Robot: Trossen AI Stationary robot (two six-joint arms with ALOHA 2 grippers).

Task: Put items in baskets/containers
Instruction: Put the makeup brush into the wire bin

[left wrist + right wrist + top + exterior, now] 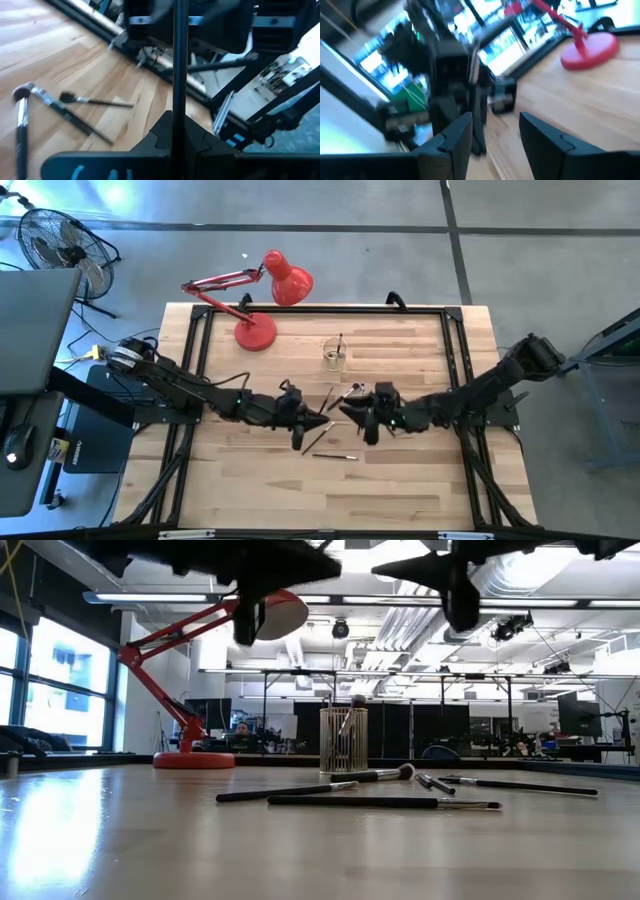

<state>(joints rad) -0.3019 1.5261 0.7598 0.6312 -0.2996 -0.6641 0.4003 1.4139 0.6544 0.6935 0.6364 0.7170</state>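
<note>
Top-down view of a pale wooden surface [420, 480] inside a black frame, with two dark arms reaching in from either side and nearly meeting at the middle.

Left end effector [300, 423] just left of centre, raised above the wood, clamped together on a thin dark brush; in its own wrist view, that held brush [179, 60] stands straight up between the two fingers [160, 132].

Right end effector [366, 418] just right of centre, near the left one but not touching it, also clear of the wood. Fingers [455, 135] apart in its wrist view, with an empty gap between them and nothing gripped.

Small gold wire cup [334, 357] upright behind the two end effectors, toward the far edge of the surface and right of the lamp. At least one brush standing in it, tips showing above the rim in the low view; exact count impossible to tell.

Loose brushes [335, 455] lying flat around the middle of the surface: one thin one nearer the front edge, a few more between the end effectors and the cup. From table height, several long dark handles lying crossed in front of the cup, one with a rounded pale bristle head.

Red desk lamp [255, 332] on the far left part of the surface, round base on the wood, arm jointed, shade reaching past the far edge.
</note>
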